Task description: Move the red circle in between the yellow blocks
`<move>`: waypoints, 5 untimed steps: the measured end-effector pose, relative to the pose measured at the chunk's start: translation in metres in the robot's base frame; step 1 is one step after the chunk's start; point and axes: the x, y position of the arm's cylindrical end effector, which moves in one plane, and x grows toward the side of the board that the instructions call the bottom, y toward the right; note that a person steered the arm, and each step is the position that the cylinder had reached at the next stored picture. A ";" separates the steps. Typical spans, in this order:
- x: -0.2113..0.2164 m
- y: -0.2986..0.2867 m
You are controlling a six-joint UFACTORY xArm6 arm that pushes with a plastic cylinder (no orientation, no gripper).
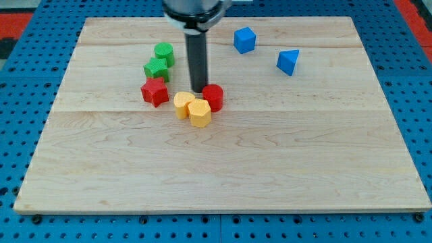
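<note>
The red circle (213, 97) lies near the board's middle, touching the right side of the yellow hexagon block (199, 113). A second yellow block (183, 104), rounded in shape, sits just left of the hexagon and touches it. My tip (198, 91) stands just above the two yellow blocks and close against the red circle's upper left edge.
A red star block (154, 91) lies left of the yellow blocks. Two green blocks (163, 54) (156, 69) sit above it. A blue cube (244, 40) and a blue wedge-like block (288, 62) lie at the upper right. The wooden board (223, 169) rests on a blue pegboard.
</note>
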 end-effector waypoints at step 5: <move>0.039 -0.035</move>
